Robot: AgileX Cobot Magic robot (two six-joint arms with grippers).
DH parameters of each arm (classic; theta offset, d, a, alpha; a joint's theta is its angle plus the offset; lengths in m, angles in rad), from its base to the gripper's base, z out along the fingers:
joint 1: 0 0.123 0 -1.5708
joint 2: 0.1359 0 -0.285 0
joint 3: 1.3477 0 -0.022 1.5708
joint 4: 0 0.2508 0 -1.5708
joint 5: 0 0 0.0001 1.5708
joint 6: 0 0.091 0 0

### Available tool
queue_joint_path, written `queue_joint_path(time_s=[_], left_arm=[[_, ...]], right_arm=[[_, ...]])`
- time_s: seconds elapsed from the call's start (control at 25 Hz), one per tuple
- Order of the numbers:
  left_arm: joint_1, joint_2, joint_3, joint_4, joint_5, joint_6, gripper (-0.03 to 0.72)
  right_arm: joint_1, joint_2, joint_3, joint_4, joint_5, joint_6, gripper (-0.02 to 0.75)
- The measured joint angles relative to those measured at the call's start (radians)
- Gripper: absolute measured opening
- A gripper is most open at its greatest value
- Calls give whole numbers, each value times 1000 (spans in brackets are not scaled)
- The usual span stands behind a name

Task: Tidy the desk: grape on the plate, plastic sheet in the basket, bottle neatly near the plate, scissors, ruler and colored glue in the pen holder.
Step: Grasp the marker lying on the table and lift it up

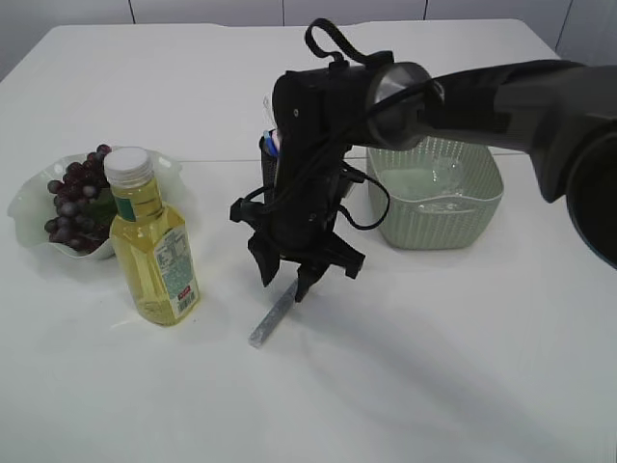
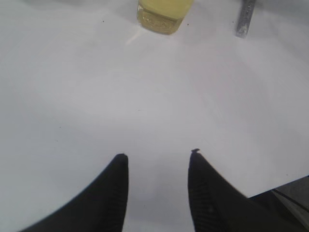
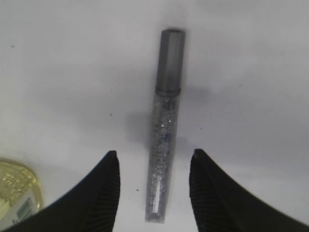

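White table top [image 1: 463,367] was seen under everything. On it, the colored glue [image 3: 164,145] was laid flat, a thin glitter tube with a gray cap, just beside the bottle [image 1: 154,246]. The right gripper [image 3: 153,159] was held low over the tube, with its two fingers [image 3: 108,193] spread apart, one on each side. Nothing was gripped, and no finger was seen touching the tube. The glue step seemed to be in hand. Next, the fingers would need to be lowered a bit and squeezed on the tube, and then it could be carried to the pen holder [image 1: 272,159] behind the arm. The left gripper [image 2: 158,157] was kept open over bare table, holding nothing. Farther out, grapes [image 1: 72,198] were seen on the plate [image 1: 29,198], and the basket [image 1: 439,203] was set to the right.
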Motion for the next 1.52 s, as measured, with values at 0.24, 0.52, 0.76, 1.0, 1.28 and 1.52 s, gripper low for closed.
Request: queue_joint_path(time_s=[0.24,0.52,0.76,1.0,1.28,1.52], left_arm=[[0,0,0,0,0,0,307],[0,0,0,0,0,0,307],[0,0,0,0,-3,0,307],[0,0,0,0,-12,0,307],[0,0,0,0,-20,0,307],[0,0,0,0,-24,0,307]], right_arm=[[0,33,0,3,12,0,349],[0,49,0,-3,-14,0,348],[0,52,0,-8,-27,0,333],[0,58,0,-9,-34,0,170],[0,69,-11,34,-27,-34,69],[0,69,-13,58,-25,-184,34]])
